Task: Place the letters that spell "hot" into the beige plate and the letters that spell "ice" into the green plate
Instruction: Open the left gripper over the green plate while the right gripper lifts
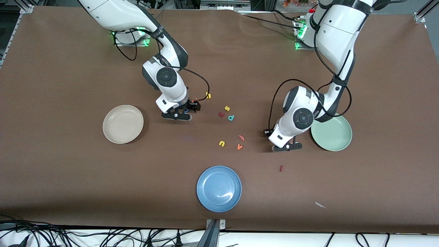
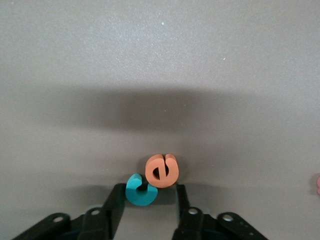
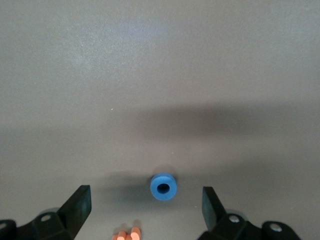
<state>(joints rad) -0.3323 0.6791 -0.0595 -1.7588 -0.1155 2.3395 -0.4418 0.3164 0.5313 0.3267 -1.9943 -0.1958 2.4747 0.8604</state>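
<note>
My left gripper [image 1: 287, 146] [image 2: 148, 192] is low over the table beside the green plate [image 1: 334, 137]. It is open, with the teal "c" [image 2: 140, 190] between its fingers and the orange "e" [image 2: 162, 170] at their tips. My right gripper [image 1: 180, 115] [image 3: 145, 192] is wide open over the blue "o" [image 3: 163, 187], with the orange "t" [image 3: 127, 234] close by. The beige plate [image 1: 123, 124] lies toward the right arm's end. The yellow "h" [image 1: 208, 95] lies beside the right gripper. The dark red "i" [image 1: 281, 168] lies nearer the camera than the left gripper.
A blue plate [image 1: 219, 188] sits near the front edge. Between the arms lie a yellow "s" [image 1: 227, 108], a dark red letter [image 1: 221, 114], a teal "d" [image 1: 231, 117], a yellow "u" [image 1: 222, 143], a salmon-pink letter [image 1: 241, 137] and an orange "v" [image 1: 239, 146].
</note>
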